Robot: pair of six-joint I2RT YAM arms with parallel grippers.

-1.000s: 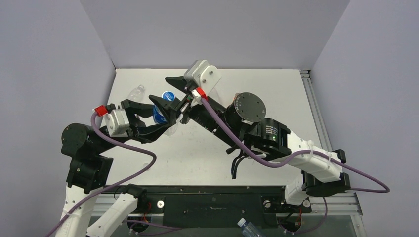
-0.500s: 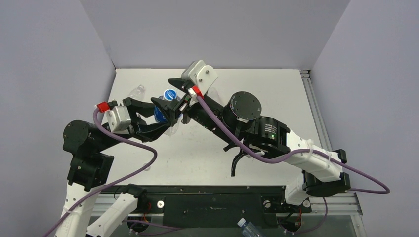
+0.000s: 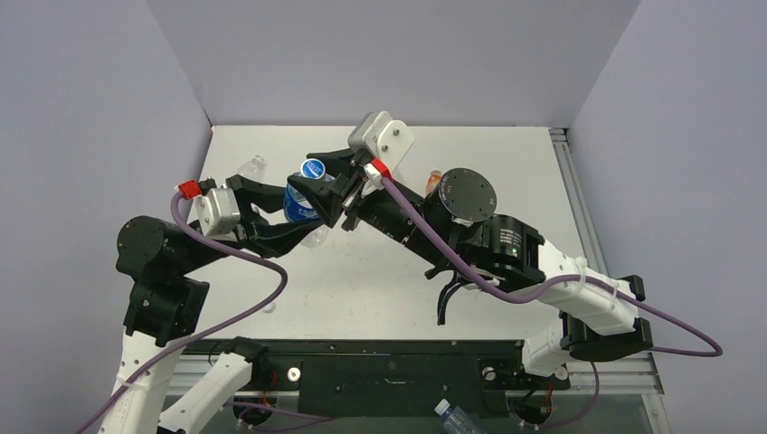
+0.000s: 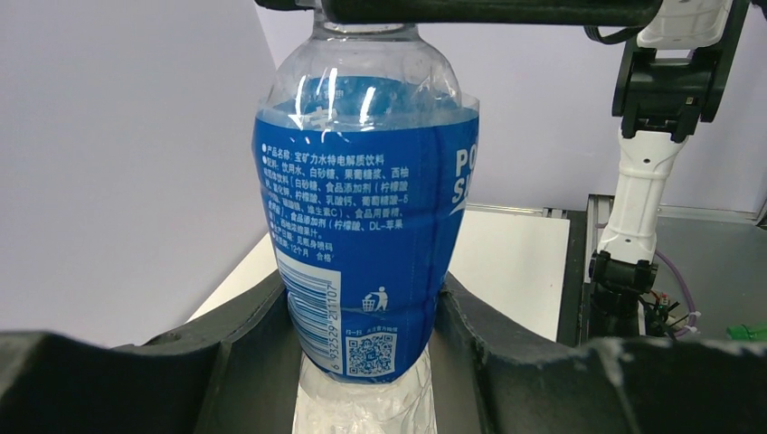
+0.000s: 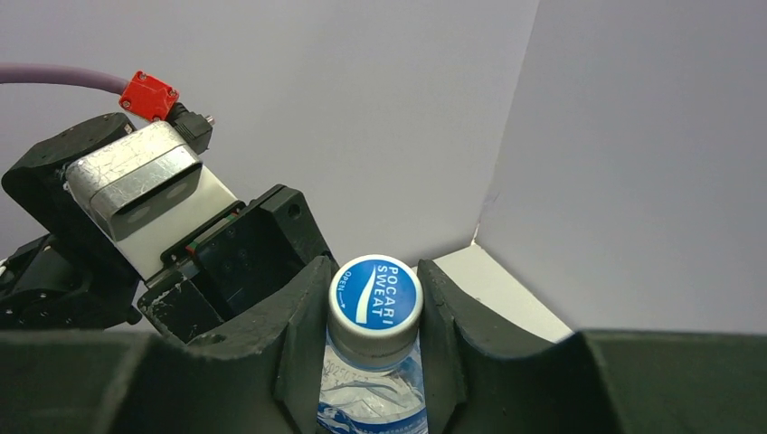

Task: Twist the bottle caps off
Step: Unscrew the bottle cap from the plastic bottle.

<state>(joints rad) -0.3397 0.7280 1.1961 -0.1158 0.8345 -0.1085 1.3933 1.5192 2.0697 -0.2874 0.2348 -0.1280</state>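
Note:
A blue-labelled clear bottle (image 3: 301, 201) is held off the table, tilted. My left gripper (image 3: 303, 212) is shut on its body; in the left wrist view both fingers press the blue label (image 4: 366, 235) at the gripper (image 4: 366, 362). The bottle cap (image 3: 314, 168), white-sided with a blue printed top, sits on the neck. My right gripper (image 3: 327, 178) is shut on it; in the right wrist view its fingers touch both sides of the cap (image 5: 375, 303) at the gripper (image 5: 375, 318). In the left wrist view the cap is hidden behind the right gripper's finger (image 4: 488, 11).
A clear bottle (image 3: 251, 166) lies at the table's back left. An orange bottle (image 3: 434, 178) shows behind the right arm. Another bottle (image 3: 457, 418) lies below the near edge. Grey walls close the back and sides.
The right wrist and arm have shifted a little to the right. The held bottle and cap have moved slightly up and right with both grippers on them.

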